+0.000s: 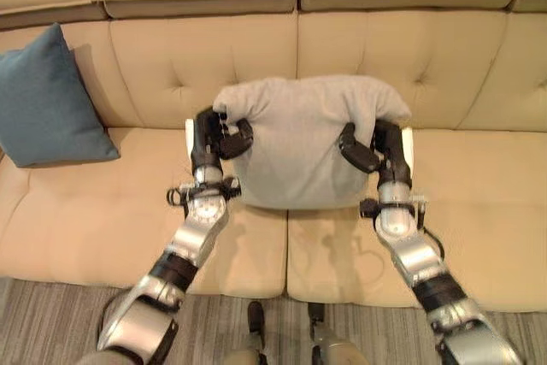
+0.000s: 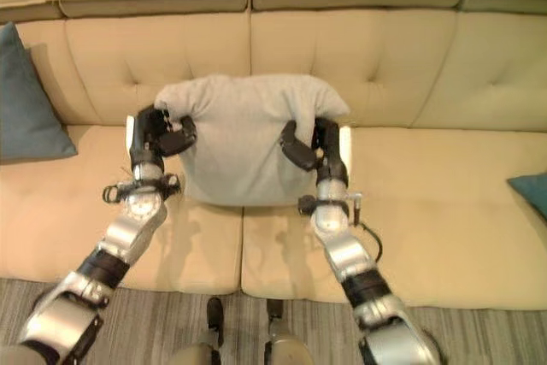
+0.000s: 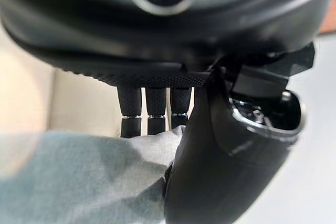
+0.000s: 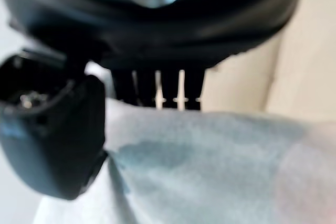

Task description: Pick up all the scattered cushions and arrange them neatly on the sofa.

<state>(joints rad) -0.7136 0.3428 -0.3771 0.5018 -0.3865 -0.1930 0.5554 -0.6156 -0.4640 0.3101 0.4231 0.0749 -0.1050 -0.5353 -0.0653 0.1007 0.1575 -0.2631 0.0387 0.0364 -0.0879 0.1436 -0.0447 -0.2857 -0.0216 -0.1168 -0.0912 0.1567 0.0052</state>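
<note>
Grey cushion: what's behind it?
Behind the grey cushion, held by the left hand and right hand, is the tufted sofa backrest; the covered part can't be seen.

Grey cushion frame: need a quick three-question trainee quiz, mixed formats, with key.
1. True or false: the grey cushion lies flat on the floor.
2. Multiple choice: what grips the grey cushion? A) the left hand alone B) the right hand alone C) both hands, one on each side.
3. Fill in: the teal cushion leans against the sofa backrest on the robot's ____ side.

Key:
1. False; it is held up in front of the sofa backrest.
2. C; thumbs and fingers pinch the fabric at both upper sides.
3. Left.
</note>
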